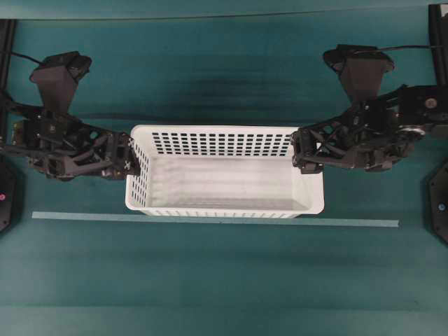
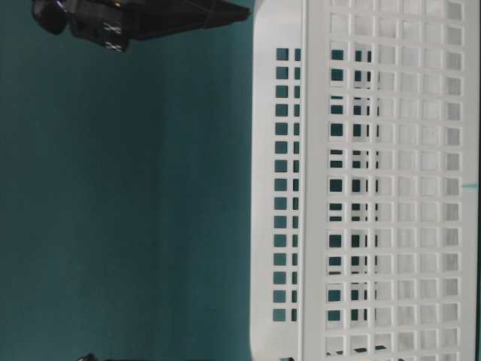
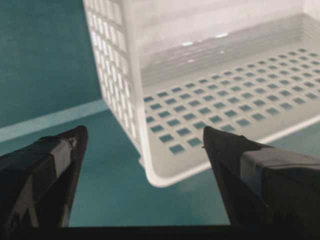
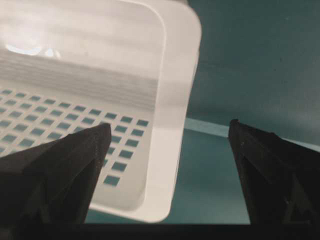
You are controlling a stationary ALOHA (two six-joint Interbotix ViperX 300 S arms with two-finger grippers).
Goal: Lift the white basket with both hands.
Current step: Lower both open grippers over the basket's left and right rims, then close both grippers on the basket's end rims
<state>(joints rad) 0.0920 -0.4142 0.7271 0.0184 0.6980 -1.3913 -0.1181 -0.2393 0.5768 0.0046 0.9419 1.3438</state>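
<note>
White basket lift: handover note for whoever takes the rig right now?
Left end effector: open, fingers either side of the white basket left short wall, not clamped.
Right end effector: open, straddling the right short wall rim, not clamped.
Basket: upright and empty, on the green table, just behind the pale tape line.
Done: both arms lined up at opposite ends.
Left: close both on the rims, then raise together, keeping it level.
</note>
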